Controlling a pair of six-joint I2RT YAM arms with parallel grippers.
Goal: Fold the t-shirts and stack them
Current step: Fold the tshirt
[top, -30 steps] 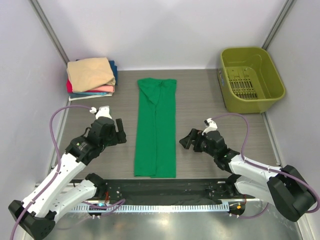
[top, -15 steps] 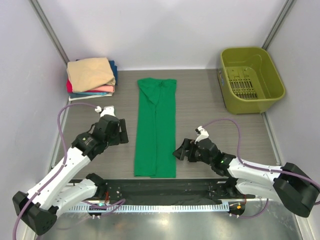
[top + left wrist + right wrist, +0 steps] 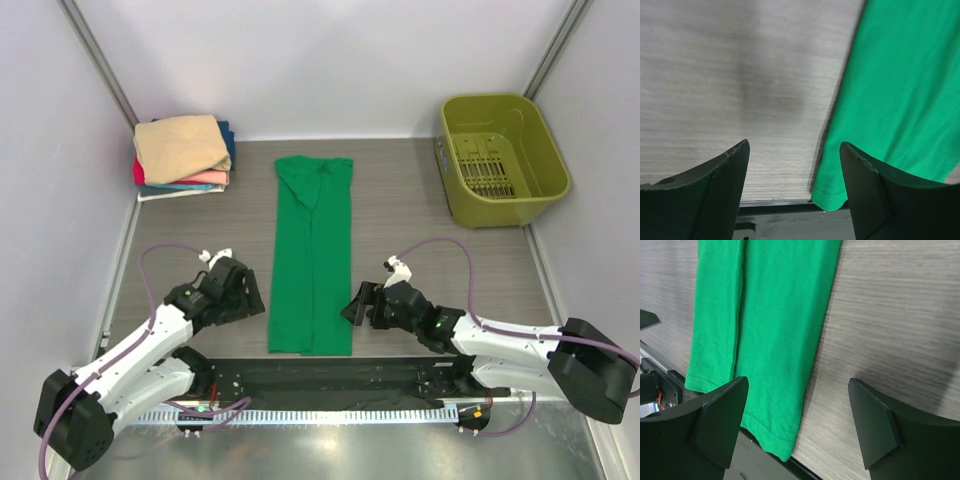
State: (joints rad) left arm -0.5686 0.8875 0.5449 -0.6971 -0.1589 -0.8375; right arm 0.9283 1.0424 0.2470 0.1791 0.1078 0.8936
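- I see the green t-shirt [image 3: 312, 265] folded lengthwise into a long narrow strip, lying flat and centred, hem at the near end;
- folded stack [image 3: 182, 150] at far left, tan on top

- Left arm [image 3: 140, 350]: lower left of the overhead frame, reaching low toward centre; left gripper [image 3: 248, 297] with jaws spread apart.
- Right arm [image 3: 500, 340]: lower right, likewise low; right gripper [image 3: 352, 305] with jaws spread wide.

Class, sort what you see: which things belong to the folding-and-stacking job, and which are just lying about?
Belongs to the job:
- green t-shirt, laid out flat
- stack of folded t-shirts

Just lying about:
- olive-green bin
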